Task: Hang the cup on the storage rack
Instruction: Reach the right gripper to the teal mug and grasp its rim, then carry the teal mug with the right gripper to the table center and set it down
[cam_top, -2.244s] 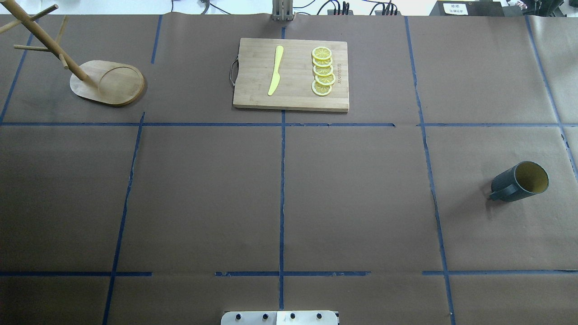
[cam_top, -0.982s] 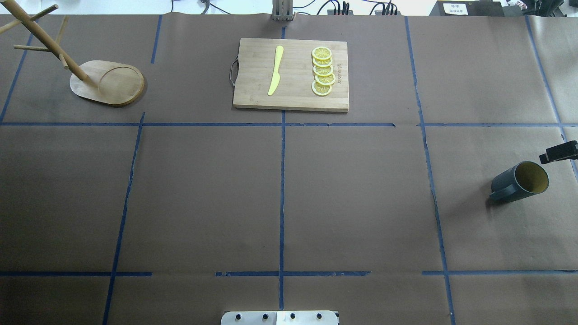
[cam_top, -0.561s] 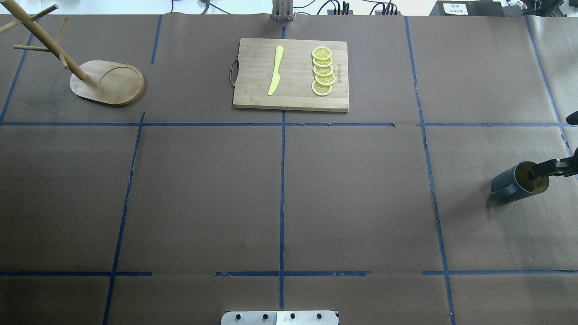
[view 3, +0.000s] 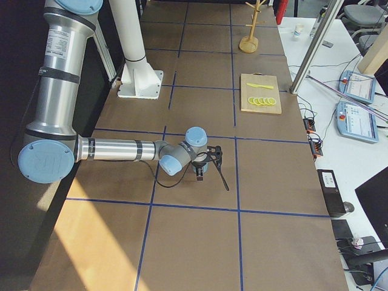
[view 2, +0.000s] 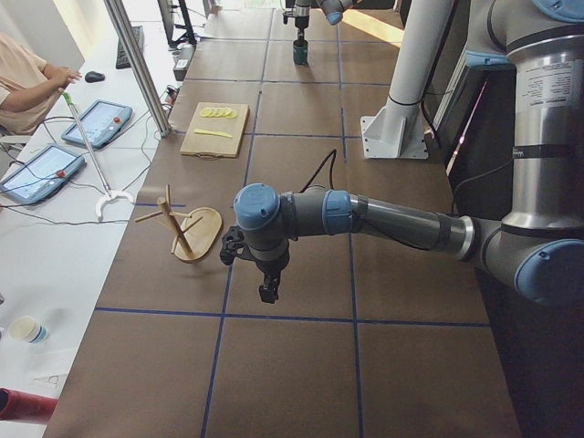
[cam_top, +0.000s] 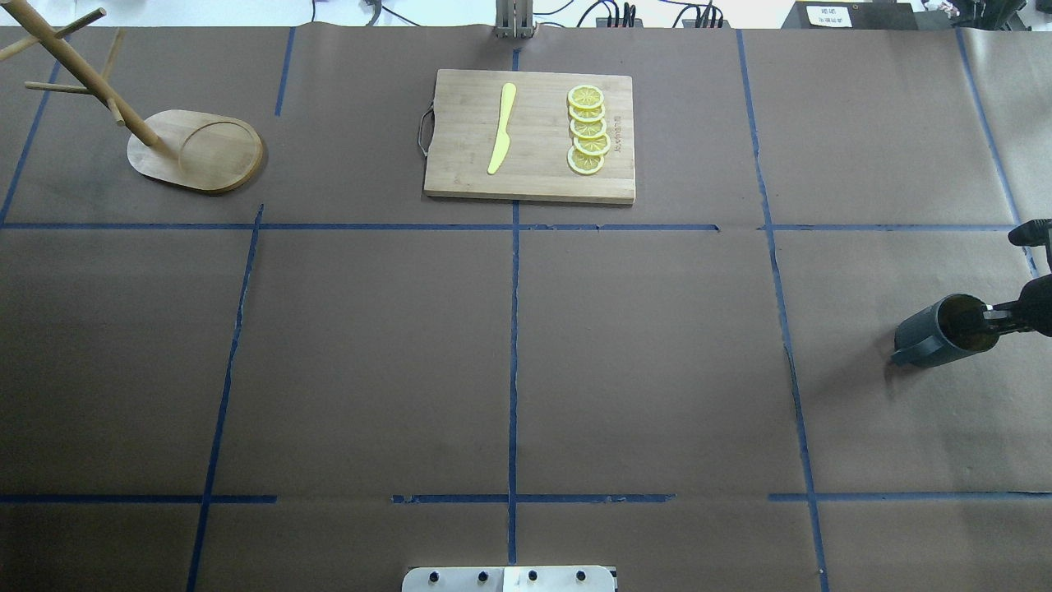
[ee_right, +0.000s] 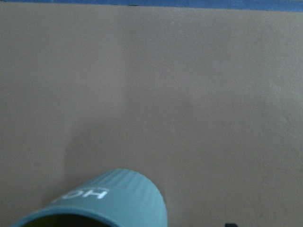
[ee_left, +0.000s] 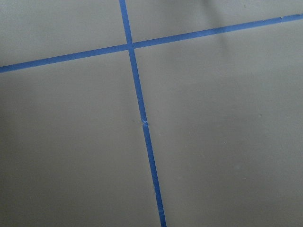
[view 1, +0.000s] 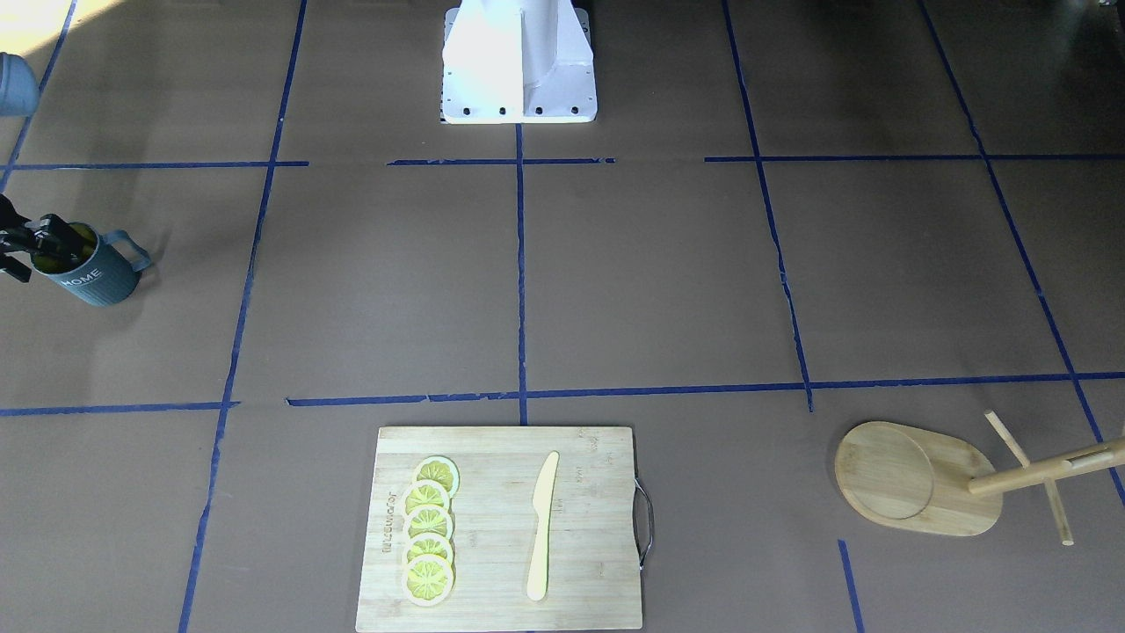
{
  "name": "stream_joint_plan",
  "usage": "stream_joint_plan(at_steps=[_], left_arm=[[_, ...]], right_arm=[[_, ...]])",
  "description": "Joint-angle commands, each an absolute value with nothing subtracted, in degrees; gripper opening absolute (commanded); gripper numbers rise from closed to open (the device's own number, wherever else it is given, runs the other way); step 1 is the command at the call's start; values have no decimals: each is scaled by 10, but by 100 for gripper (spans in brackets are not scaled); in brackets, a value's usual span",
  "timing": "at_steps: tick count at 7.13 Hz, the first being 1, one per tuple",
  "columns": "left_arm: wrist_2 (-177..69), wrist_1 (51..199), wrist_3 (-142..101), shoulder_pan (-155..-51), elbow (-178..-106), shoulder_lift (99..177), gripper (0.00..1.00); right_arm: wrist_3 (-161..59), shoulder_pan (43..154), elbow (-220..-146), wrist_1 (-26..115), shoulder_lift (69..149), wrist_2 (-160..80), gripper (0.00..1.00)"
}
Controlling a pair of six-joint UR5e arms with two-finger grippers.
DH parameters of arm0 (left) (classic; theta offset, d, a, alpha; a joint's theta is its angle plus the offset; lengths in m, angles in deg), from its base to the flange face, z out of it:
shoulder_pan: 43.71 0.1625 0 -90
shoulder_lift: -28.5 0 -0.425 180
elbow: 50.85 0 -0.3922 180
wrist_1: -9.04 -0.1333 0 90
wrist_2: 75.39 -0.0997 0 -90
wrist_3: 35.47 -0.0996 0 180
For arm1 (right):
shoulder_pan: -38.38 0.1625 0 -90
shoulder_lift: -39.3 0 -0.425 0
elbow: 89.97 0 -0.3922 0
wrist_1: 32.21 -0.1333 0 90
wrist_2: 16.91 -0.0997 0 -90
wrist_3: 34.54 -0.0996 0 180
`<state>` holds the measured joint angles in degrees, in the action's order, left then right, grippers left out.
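Since 0.6 s ago nothing on the left has shifted: storage rack [cam_top: 156,160] far left, then cutting board [cam_top: 534,177] far centre w/ yellow knife [cam_top: 501,127] and lemon slices [cam_top: 588,131] on it. At right, mid-depth, the cup [cam_top: 925,337] stands on the table [cam_top: 657,370] in the same spot. The right gripper [view 1: 33,251] has sunk lower: one of its fingers [cam_top: 982,313] now reaches deeper into the mouth, and the yellow inside looks darker.

Front-facing view adds what overhead lacks: a 2nd finger outside the wall, jaws apart astride the rim, not clamped. It also shows white "HOME" and the handle pointing toward table centre. Right wrist cam gets the ribbed side + lettering, rim and a bit of the inside.

Left gripper [view 2: 267,285] shows solely in the exterior left view, hanging over the paper; apart or together, can't tell. Left wrist cam: just crossed blue tape [ee_left: 137,85].
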<state>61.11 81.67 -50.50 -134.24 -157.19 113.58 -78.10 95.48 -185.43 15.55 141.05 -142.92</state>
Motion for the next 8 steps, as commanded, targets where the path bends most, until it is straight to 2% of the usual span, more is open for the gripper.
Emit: stream_joint_plan(at_steps=[1, 3, 4, 5, 6, 8], left_arm=[[611, 816, -505, -1342, -1571, 1136, 100], [611, 816, -505, -1342, -1571, 1136, 100], [611, 816, -505, -1342, -1571, 1136, 100], [612, 816, -505, -1342, -1572, 1132, 100], [613, 816, -505, -1342, -1572, 1131, 100], [614, 816, -505, -1342, -1572, 1131, 100]], right_arm=[[-792, 949, -1861, 153, 1411, -1428, 3], [-792, 945, -1880, 162, 1413, -1429, 0], [-792, 934, -1918, 214, 1409, -1431, 0], [-792, 931, -1976, 316, 1376, -1431, 0], [-794, 931, -2002, 421, 1308, -1426, 1], [-818, 888, -2001, 505, 1187, -1413, 1]])
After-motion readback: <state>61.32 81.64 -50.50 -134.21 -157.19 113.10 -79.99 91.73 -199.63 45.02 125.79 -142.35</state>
